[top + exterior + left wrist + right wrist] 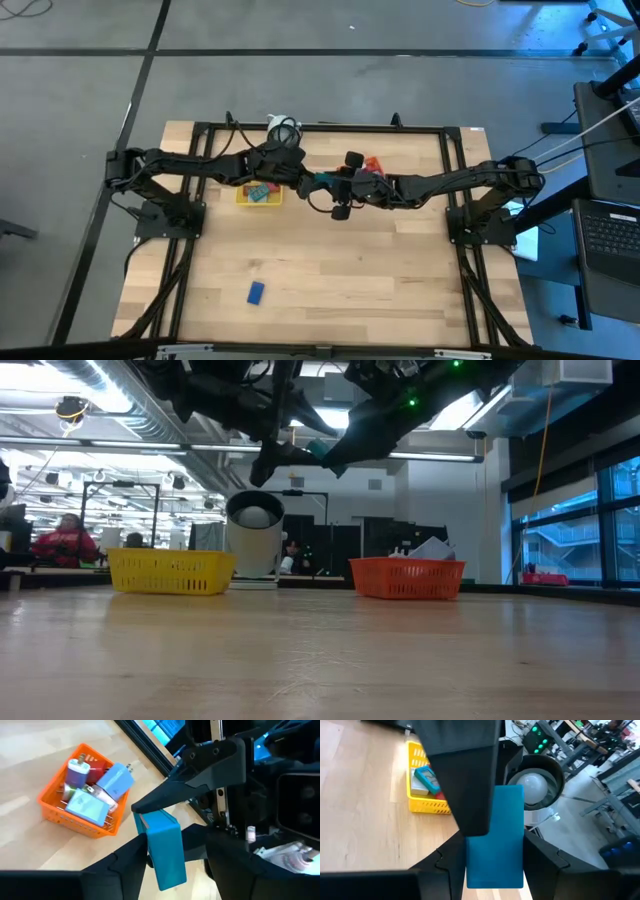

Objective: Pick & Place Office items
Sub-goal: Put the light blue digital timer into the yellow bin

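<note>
Closest to your right wrist camera is the teal block (495, 840), standing on end between the right gripper (495, 857)'s two dark fingers, which press on its two sides and hold it. One finger of the left gripper (175, 852) crosses in front of the block's upper half in that view. From the left wrist camera, you can see its jaws standing wider than the block, with one finger beside one face and a visible gap on the other side.

Both your arms reach inward and meet above the back half of the table (350, 270), stretched nearly level, with the two grippers nose to nose. The block hangs in the air between them, high over the wood, roughly midway between the yellow tray (241, 198) and the red tray (374, 162).

The yellow tray sits under the left arm's forearm and holds a teal piece, a red one and a whitish one. The red tray lies just behind the right gripper and carries blue, pale blue, red and purple-and-white pieces. One blue piece (256, 292) lies alone near the table's front edge, well apart from both trays. The wood between that piece and the trays is bare, and the black frame rails run along both sides and the back.
</note>
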`<state>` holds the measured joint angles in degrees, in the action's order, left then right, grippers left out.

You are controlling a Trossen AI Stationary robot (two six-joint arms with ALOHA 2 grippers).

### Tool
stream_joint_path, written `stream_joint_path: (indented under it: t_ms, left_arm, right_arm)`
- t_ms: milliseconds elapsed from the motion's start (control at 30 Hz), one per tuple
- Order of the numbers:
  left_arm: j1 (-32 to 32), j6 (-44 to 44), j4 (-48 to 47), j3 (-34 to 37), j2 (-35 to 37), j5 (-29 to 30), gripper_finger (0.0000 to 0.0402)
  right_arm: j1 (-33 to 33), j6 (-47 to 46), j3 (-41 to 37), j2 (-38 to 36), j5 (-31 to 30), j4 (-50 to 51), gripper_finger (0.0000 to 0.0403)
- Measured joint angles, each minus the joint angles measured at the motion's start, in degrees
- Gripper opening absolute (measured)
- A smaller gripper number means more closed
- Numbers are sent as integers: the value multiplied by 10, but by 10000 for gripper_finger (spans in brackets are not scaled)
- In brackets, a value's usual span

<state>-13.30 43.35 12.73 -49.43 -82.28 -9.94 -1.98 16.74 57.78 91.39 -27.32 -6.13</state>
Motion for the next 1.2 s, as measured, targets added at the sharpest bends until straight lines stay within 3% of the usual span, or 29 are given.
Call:
stream_joint_path:
  t_ms: [100,567,767,833,967,1033,1200]
  left_arm:
    - [-1,-3,-3,0,0,8,183]
    - [-8,-13,-6,1,0,12,68]
    - [-9,-13,-5,1,0,6,63]
    - [-12,-19,-5,1,0,-2,64]
    - [-19,-42,1,0,3,-18,60]
    - [-26,-43,-1,0,2,-18,59]
    - [-48,-58,-21,0,7,-25,59]
  right_arm:
    - [5,-12,0,0,30,0,153]
    - [4,-8,2,-1,31,-1,153]
    - [4,-9,2,-1,30,-2,154]
    - [4,-14,2,-1,32,-3,181]
    - [0,-25,3,-1,38,-3,297]
    - [0,-26,4,-1,31,-2,335]
    - [0,-30,6,-1,-3,1,344]
